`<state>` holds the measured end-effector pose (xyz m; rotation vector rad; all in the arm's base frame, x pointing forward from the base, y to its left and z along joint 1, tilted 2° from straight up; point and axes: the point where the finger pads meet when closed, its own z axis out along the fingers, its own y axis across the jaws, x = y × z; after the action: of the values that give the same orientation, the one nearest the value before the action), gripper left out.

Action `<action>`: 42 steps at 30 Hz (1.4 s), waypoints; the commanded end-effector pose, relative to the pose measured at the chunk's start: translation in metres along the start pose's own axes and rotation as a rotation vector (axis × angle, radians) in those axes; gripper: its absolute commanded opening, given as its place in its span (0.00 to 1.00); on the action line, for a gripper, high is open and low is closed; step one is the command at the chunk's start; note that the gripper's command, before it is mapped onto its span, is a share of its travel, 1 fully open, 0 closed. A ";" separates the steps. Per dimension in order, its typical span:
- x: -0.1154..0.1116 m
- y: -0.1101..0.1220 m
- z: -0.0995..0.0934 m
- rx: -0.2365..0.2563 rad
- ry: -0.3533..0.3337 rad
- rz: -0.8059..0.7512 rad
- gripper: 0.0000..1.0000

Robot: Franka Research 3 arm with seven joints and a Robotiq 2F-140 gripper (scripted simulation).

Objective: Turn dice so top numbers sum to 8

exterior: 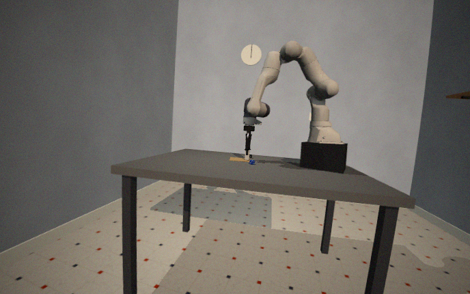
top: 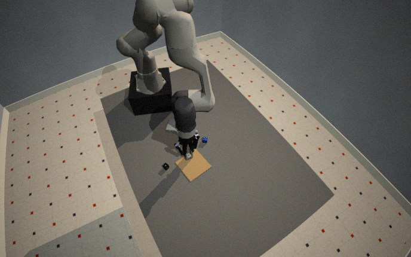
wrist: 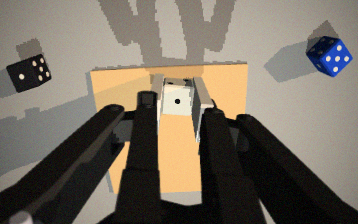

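Observation:
The orange mat (top: 195, 169) (exterior: 236, 159) (wrist: 180, 160) lies flat on the table. My gripper (top: 189, 153) (exterior: 246, 156) points down over the mat's edge nearest the robot base, shut on the white die (wrist: 177, 107). One pip shows on the face toward the wrist camera; its sides are mostly hidden by the pads. The die is low at the mat; whether it touches it I cannot tell. The black die (top: 165, 166) (wrist: 29, 74) is off the mat on the table, with a one-pip face showing. The blue die (top: 204, 139) (exterior: 252, 161) (wrist: 330, 57) is off the mat on the other side, with several pips showing.
The grey table (top: 242, 181) (exterior: 208, 173) carries the robot's black base block (top: 151, 104) (exterior: 324, 156) behind the gripper. The black and blue dice stand to either side of the gripper, a short way from the mat.

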<state>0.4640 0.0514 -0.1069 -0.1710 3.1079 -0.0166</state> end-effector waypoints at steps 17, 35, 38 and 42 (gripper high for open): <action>-0.002 0.000 0.000 0.001 -0.003 -0.003 0.25; -0.001 0.000 -0.033 0.001 -0.003 -0.003 0.25; -0.001 0.000 -0.044 0.001 -0.003 -0.003 0.25; -0.001 0.000 -0.066 0.001 -0.003 -0.003 0.25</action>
<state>0.4693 0.0504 -0.0532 -0.2164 3.0805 -0.0170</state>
